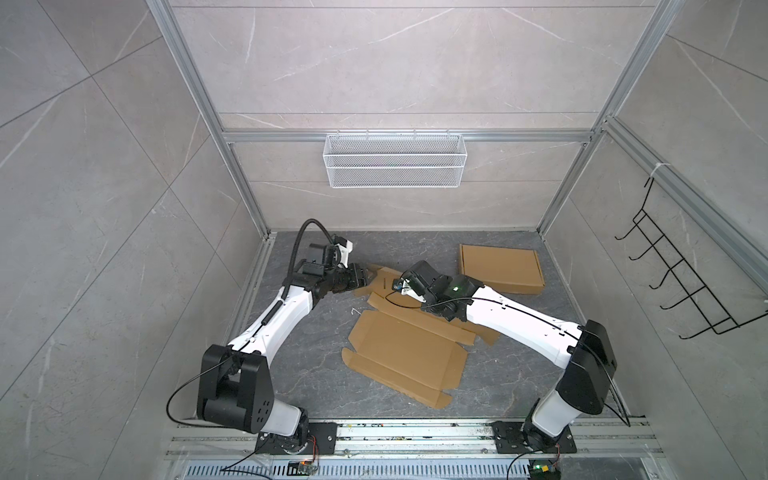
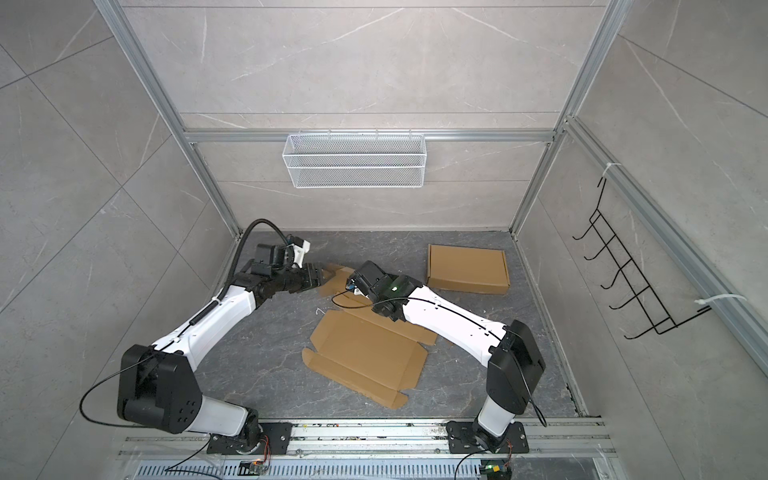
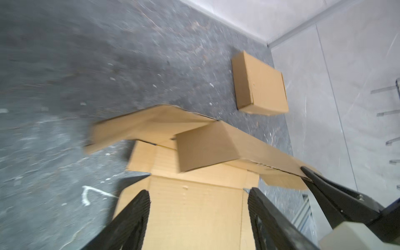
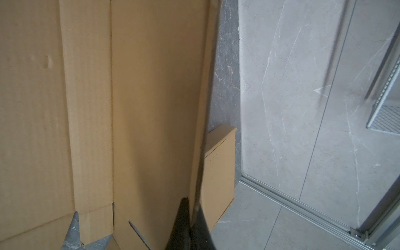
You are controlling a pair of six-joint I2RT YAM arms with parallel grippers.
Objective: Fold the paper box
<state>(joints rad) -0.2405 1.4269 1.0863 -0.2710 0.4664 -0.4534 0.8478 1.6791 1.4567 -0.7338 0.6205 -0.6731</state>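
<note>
The paper box (image 1: 407, 357) lies unfolded, a flat brown cardboard blank in the middle of the table in both top views (image 2: 368, 357). Its far end is lifted between the two arms. My right gripper (image 4: 191, 203) is shut on the thin edge of a long side flap (image 3: 249, 147), holding it raised off the table; its black tip (image 3: 307, 173) also shows in the left wrist view. My left gripper (image 3: 199, 194) hangs open over a flat panel (image 3: 194, 216) of the blank, with nothing between its fingers (image 3: 140, 203). It sits at the blank's far left end (image 1: 370, 276).
A folded, closed cardboard box (image 1: 500, 268) rests at the back right of the table. A white wire basket (image 1: 395, 160) hangs on the back wall and a black hook rack (image 1: 681, 274) on the right wall. A small white scrap (image 1: 355, 311) lies left of the blank.
</note>
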